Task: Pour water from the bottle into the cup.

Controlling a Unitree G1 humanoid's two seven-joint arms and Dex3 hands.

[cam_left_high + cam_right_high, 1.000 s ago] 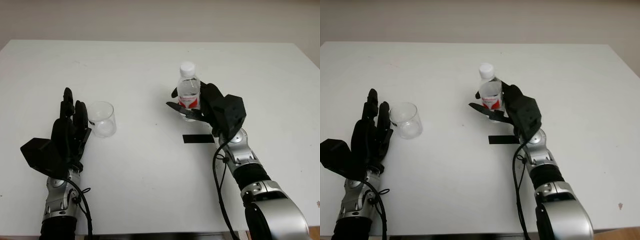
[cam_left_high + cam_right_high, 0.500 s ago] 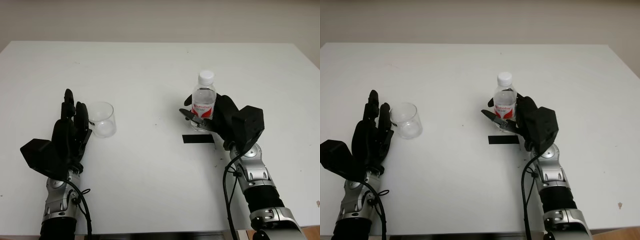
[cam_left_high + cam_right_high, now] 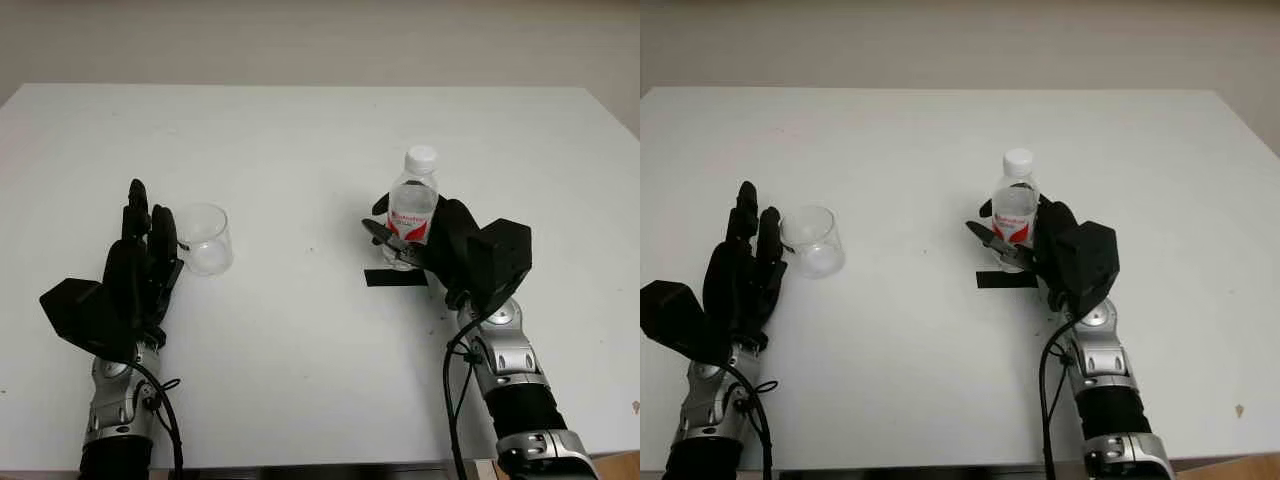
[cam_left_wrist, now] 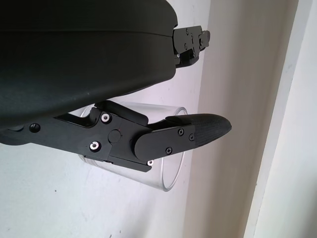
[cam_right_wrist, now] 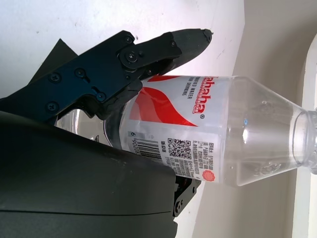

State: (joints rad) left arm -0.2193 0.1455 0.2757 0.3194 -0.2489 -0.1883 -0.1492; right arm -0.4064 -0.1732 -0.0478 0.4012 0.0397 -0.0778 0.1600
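While right hand [image 3: 455,255] fingers [image 5: 163,47] clasp the capped bottle [image 3: 411,208] upright over black tape [image 3: 395,277], left hand [image 3: 135,275] waits open beside cup [image 3: 205,238] — cap on, nothing pours; hasty tilt risks slippage.

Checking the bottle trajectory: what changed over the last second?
The right hand, shut on the bottle, carried it upright to the robot's right, away from the cup, to above the black tape strip. The cap is on. The left hand stayed open beside the cup, which did not move.
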